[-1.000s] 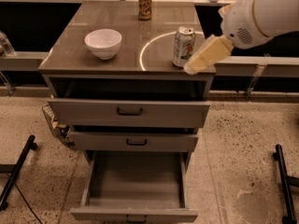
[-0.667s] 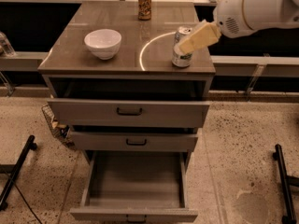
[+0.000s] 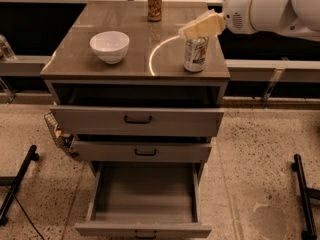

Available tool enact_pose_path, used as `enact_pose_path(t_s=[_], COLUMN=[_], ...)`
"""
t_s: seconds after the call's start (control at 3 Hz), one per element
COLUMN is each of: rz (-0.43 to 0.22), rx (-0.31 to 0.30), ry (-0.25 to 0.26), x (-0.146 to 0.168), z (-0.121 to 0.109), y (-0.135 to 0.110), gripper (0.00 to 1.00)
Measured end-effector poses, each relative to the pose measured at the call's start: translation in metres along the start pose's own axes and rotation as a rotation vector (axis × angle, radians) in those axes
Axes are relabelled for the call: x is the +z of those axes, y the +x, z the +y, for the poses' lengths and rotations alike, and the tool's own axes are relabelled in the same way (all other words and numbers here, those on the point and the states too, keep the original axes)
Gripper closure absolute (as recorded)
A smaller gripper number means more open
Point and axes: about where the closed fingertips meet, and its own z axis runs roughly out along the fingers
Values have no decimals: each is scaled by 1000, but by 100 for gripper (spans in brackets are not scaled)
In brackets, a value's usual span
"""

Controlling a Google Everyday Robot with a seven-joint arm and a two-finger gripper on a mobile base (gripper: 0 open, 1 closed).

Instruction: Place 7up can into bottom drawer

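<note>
Cabinet [image 3: 135, 59] with three drawers; the bottom drawer [image 3: 145, 194], lowest and deepest, stands open and shows a plain grey floor. The white arm [image 3: 270, 6] enters from the right edge. A bowl [image 3: 109, 46] sits near the top's left edge, and the 7up can [image 3: 195, 55] stands upright near its front right corner. The gripper [image 3: 200, 28] rests at the can's top rim; it is apart, not clamped. The grasp is best centred on the can's body and squared to it, then lifted straight before swinging forward past the upper drawer fronts. A brown can [image 3: 154, 4] stands at the back edge. The 7up can shows green marks and a red spot; no word is legible on either can.
</note>
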Motion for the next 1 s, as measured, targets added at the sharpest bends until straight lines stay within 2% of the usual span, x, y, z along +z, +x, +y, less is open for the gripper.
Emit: enact_pose_path(t_s=[0.67, 1.0], rz=[-97, -122], rx=[82, 106], ry=[32, 39], x=[17, 18], z=[-22, -30], y=[18, 27], gripper=[0, 0])
